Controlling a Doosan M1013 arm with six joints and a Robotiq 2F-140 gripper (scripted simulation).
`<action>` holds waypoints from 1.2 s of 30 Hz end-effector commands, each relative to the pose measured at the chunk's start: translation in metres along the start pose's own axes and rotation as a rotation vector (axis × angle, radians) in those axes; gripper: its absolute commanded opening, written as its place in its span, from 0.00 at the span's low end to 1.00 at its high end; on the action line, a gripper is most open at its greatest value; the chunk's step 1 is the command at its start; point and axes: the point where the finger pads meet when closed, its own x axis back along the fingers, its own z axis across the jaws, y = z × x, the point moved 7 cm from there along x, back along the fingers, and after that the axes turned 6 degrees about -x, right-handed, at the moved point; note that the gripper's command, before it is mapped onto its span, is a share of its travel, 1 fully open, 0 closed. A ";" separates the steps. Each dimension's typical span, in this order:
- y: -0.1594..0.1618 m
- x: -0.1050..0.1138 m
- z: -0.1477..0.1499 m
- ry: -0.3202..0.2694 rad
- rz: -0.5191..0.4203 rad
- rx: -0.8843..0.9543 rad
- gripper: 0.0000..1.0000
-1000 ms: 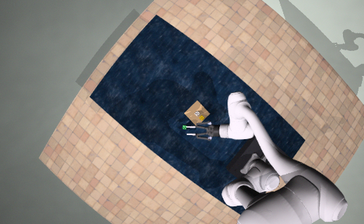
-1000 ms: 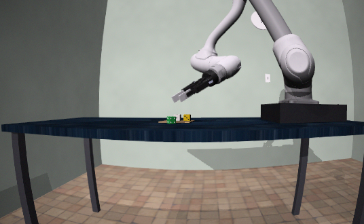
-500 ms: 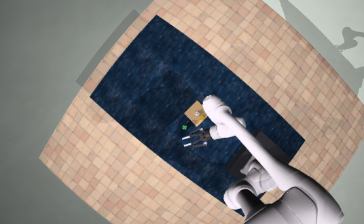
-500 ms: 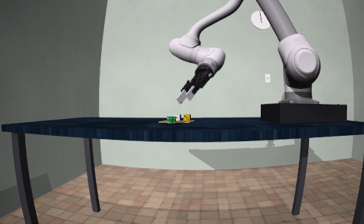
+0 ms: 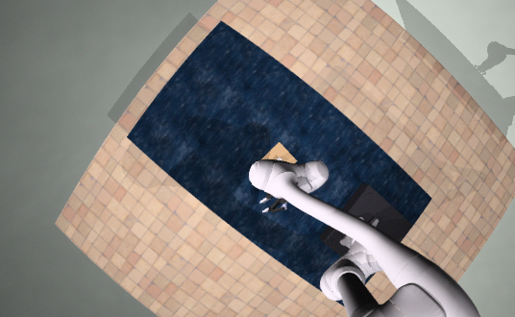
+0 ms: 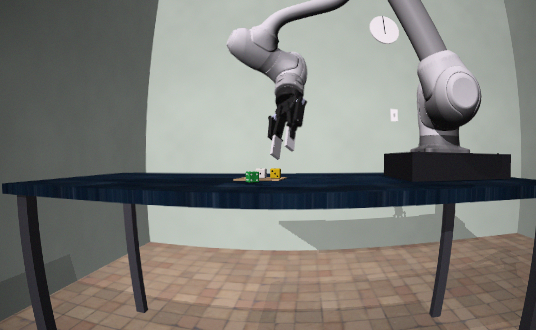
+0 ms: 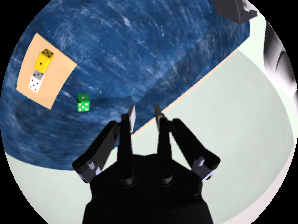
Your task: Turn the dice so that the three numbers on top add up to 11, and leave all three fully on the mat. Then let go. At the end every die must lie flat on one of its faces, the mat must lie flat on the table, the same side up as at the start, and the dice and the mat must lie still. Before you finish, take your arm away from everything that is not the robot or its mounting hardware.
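Observation:
A small tan mat [image 7: 48, 70] lies on the dark blue table top. A yellow die [image 7: 44, 63] and a white die [image 7: 36, 82] sit on the mat. A green die [image 7: 83, 103] lies on the table just off the mat's edge. In the side view the green die [image 6: 251, 176], white die [image 6: 261, 172] and yellow die [image 6: 275, 173] stand in a row. My gripper [image 6: 281, 149] hangs well above the dice, fingers pointing down, slightly apart and empty. In the overhead view the arm hides most of the mat [image 5: 278, 153] and all the dice; the gripper [image 5: 265, 206] shows beside it.
The arm's black base block [image 6: 447, 166] stands on the right part of the table, also seen in the overhead view [image 5: 375, 216]. The table's front edge runs close to the mat in the side view.

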 end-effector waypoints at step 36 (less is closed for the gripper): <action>0.095 0.056 -0.050 -0.540 0.490 -0.153 1.00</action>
